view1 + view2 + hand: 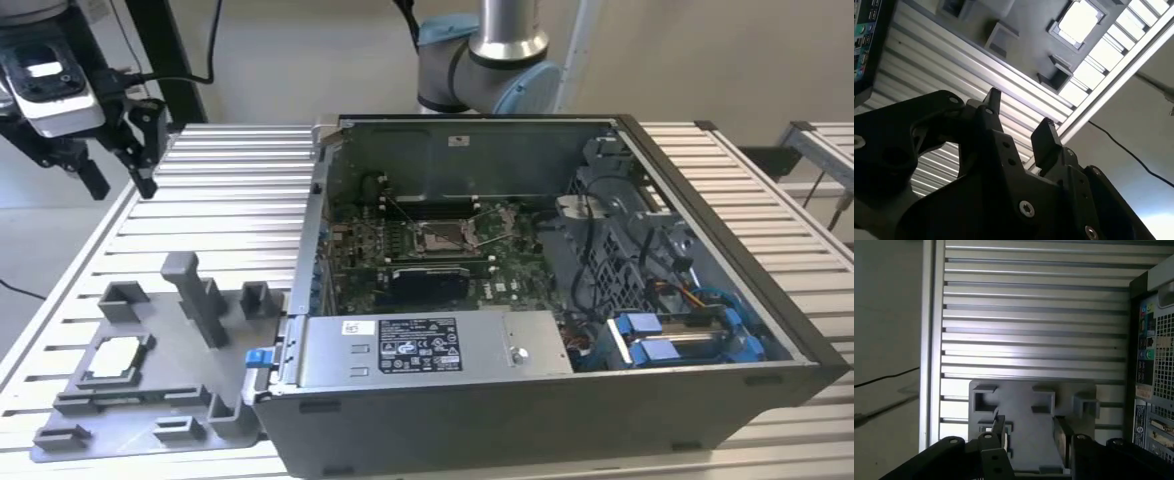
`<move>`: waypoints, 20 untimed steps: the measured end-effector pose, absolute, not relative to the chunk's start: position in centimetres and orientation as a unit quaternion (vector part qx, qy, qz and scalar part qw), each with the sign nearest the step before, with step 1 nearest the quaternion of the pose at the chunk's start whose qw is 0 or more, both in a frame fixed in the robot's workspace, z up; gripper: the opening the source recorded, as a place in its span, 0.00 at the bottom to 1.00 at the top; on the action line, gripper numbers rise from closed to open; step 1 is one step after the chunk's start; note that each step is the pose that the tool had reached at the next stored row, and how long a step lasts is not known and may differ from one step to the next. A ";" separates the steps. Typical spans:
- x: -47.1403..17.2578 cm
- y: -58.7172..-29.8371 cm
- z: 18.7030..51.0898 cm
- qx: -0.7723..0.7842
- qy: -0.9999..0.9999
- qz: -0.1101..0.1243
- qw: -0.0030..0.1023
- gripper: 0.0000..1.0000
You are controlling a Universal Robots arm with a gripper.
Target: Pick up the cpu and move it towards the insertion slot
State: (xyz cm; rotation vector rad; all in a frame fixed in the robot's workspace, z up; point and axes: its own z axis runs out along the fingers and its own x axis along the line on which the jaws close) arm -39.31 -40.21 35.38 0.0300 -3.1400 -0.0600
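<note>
The cpu [114, 358] lies silvery face up in a recess of the grey tray [160, 420], at the exterior view's lower left. My gripper [120, 187] hangs open and empty well above the slatted table, farther back than the tray on that same left side. The insertion slot [441, 237] is a silver-framed socket on the green motherboard inside the open computer case. In the second wrist view, the cpu [1080, 20] sits beyond the spread fingertips [1046, 135] of the gripper [1019, 117]. In the first wrist view, the gripper [1030, 432] hovers over the tray [1029, 407].
The open computer case [561, 300] fills the middle and the exterior view's right of the slatted aluminium table [227, 190]. Its metal walls ring the motherboard. The arm's base [487, 70] stands behind the case. Upright grey posts [200, 295] rise from the tray. The table edge [929, 340] runs beside the floor.
</note>
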 end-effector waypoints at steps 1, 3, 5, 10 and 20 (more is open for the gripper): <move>-39.4 -40.3 35.4 0.010 -1.000 -0.019 0.000 1.00; -39.5 -40.5 35.4 0.010 -1.000 -0.019 0.000 1.00; -39.6 -41.1 35.4 0.010 -1.000 -0.019 0.001 1.00; -39.9 -43.1 35.2 0.010 -1.000 -0.019 0.003 1.00; -41.4 -46.1 34.6 0.009 -1.000 -0.019 0.006 0.00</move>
